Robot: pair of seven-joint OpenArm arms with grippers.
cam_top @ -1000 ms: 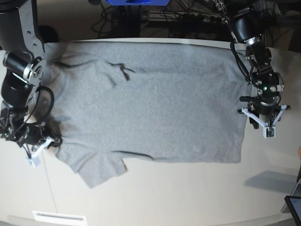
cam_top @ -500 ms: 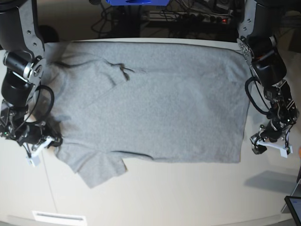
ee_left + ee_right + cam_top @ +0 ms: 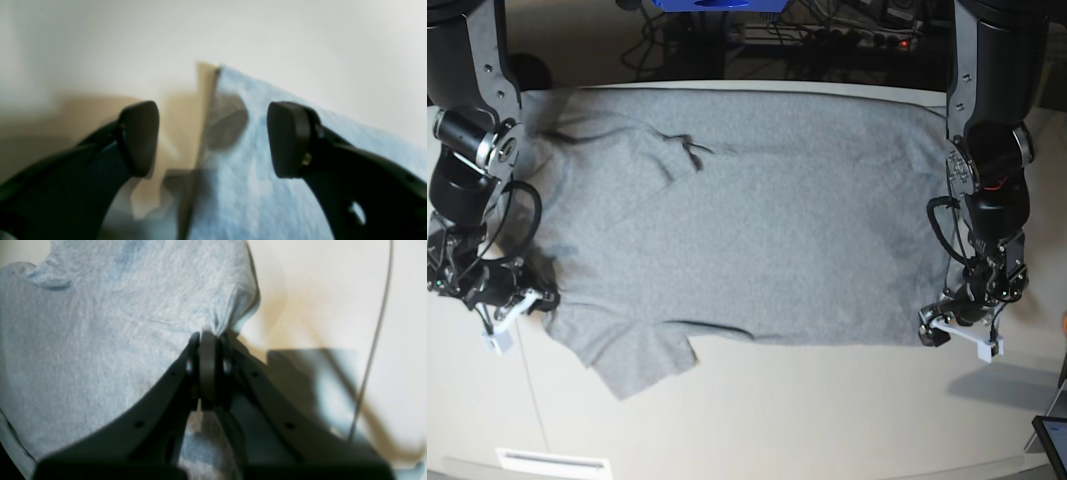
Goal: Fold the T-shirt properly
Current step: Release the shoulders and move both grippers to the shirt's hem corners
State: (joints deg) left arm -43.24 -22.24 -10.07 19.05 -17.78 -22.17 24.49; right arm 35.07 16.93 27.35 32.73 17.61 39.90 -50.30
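1. Looking at the base view, you see the T-shirt (image 3: pixel 747 215) spread flat across the bench (image 3: pixel 827 420); your right gripper (image 3: pixel 208 340) pinches its shoulder fabric at nine o'clock, anchoring it.
2. Your left gripper (image 3: pixel 213 138) gapes wide and empty over the five o'clock corner, likely readying a grasp.
3. It has dropped from three o'clock and opened since a second ago.

- We find the T-shirt (image 3: pixel 100 323) cut off by the right wrist frame's left and top edges.
- Left wrist view is blurred throughout.
- The small dark mark (image 3: pixel 692 150) near the collar is unidentifiable.
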